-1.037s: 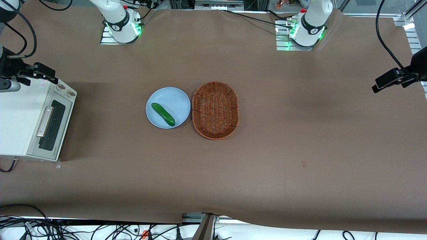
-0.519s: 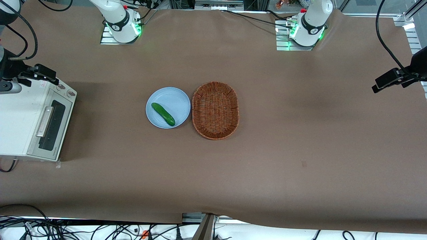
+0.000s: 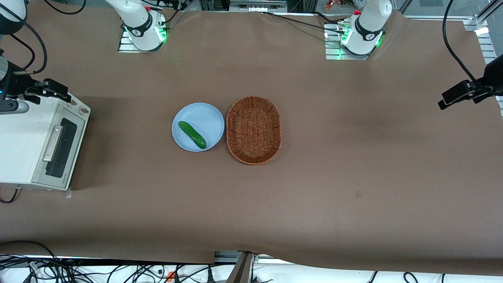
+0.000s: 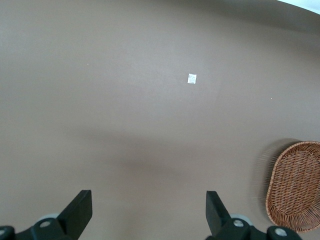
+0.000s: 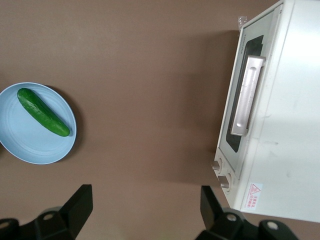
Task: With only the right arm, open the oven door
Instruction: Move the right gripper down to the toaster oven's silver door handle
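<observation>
Oven door shut, flush on the cream toaster oven at the working arm's end of the bench; silver bar handle runs along the dark window, untouched. Two knobs at the door's end farther from the front camera. Door and handle also plain in the wrist view. Middle of bench: blue plate with a cucumber lying on it, wicker basket just beside the plate toward the parked arm's end. Farther from the camera than the handle: gripper of the right arm above the oven's top corner near the knobs, not touching the door; fingers spread apart, holding nothing. Versus a second ago: gripper has sunk slightly; door, plate, cucumber, basket have not moved.
</observation>
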Controlling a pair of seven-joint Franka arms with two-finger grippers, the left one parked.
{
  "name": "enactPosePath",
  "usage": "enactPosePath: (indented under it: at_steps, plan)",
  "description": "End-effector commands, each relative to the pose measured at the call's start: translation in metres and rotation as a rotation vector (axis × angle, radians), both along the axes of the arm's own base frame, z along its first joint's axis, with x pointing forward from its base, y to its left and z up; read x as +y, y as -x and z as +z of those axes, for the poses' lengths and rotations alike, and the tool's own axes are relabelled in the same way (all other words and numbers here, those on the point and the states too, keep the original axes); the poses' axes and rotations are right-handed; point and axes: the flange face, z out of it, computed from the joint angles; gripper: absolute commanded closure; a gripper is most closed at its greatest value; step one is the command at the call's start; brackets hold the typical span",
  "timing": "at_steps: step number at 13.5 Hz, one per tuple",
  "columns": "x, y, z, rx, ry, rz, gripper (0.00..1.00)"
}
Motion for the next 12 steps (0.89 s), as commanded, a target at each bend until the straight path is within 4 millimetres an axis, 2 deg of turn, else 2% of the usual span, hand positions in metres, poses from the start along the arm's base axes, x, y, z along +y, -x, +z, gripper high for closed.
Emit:
enactPosePath:
  at_steps: [1,2,4,5,8,10,12]
  plan:
    - [0.003,-0.007,-0.007,0.025,0.005,0.016,0.93]
    - [0.004,-0.005,-0.009,0.045,0.010,0.016,1.00]
    - [0.000,-0.004,-0.015,0.064,0.049,0.013,1.00]
    - [-0.008,-0.009,-0.029,0.087,0.133,0.022,1.00]
    - [-0.005,-0.032,-0.059,0.067,0.336,0.055,1.00]
    - [-0.006,-0.054,-0.099,0.052,0.444,0.058,1.00]
    - [-0.010,-0.064,-0.123,0.045,0.519,0.079,1.00]
